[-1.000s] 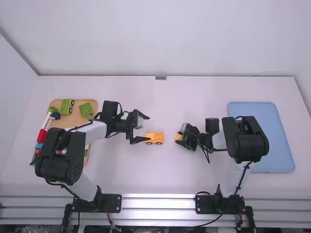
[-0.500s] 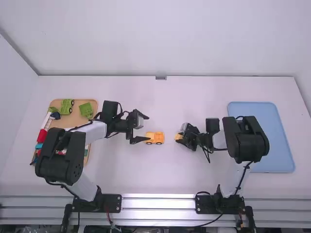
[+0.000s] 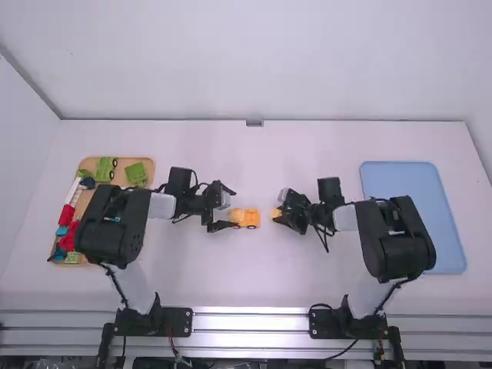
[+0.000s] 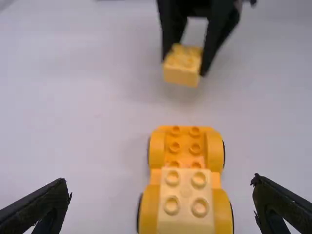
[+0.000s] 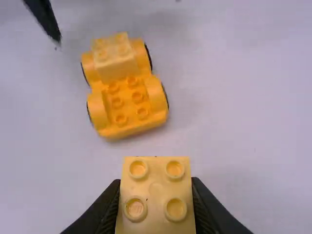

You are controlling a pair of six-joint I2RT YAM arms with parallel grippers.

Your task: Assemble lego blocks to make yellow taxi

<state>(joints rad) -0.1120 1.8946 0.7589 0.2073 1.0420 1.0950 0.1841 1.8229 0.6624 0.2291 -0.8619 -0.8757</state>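
With the right tool [image 3: 279, 209], clamps a pale yellow, square, four-studded plastic block [image 5: 156, 195] on two opposite sides, above the white desk [image 3: 254, 280]. With the left tool [image 3: 234, 207], gapes wide and empty, near the orange-yellow plastic car base [image 4: 185, 146]. Bears, on the base's end nearer the left tool, another pale yellow, four-studded block [image 4: 185, 195].

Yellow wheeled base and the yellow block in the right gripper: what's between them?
Bare white tabletop lies between the wheeled base and the block in the right wrist view.
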